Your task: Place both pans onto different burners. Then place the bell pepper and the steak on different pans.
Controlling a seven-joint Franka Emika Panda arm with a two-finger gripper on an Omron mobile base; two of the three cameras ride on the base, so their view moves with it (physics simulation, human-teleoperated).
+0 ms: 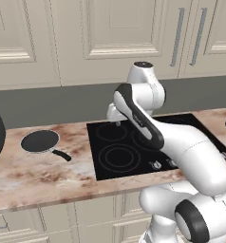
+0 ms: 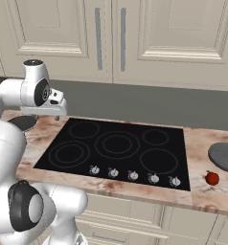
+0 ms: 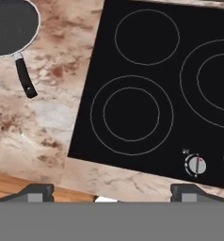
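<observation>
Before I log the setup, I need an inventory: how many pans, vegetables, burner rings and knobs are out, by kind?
Pans: 2, the dark pan left of the cooktop and the grey pan to its right.
Vegetables: 1, the red bell pepper.
Burner rings: 5.
Knobs: 5.
Total: 13.

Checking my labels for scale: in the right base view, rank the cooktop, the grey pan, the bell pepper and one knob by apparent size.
1. cooktop, by far the largest.
2. grey pan, cut off by the picture's right edge, so its full size is unsure.
3. bell pepper.
4. knob, close to the pepper.
</observation>
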